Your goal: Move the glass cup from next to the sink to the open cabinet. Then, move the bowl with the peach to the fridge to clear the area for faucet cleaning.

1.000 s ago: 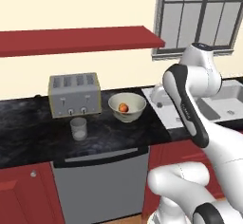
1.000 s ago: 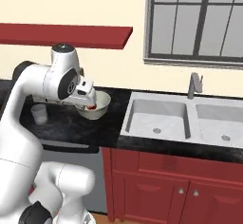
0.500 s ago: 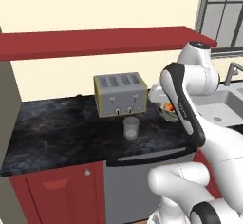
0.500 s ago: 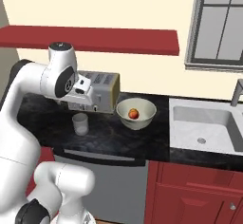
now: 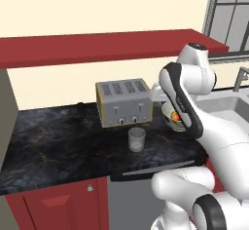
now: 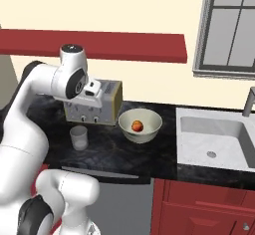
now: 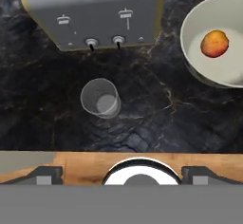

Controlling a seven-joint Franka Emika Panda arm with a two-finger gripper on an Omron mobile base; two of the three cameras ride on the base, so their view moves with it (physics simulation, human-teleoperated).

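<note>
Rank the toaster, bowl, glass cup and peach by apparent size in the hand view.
1. toaster, cut off by the frame
2. bowl, also cut off
3. glass cup
4. peach

No text, brand, number or sign can be read anywhere here. The toaster (image 7: 92,14) carries two slider marks and two knobs on its front, without any lettering.

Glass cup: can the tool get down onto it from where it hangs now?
Probably yes. The glass cup stands upright and alone on the dark counter, apart from the toaster and the bowl, with nothing above it. The tool is open and looks down over it.
</note>
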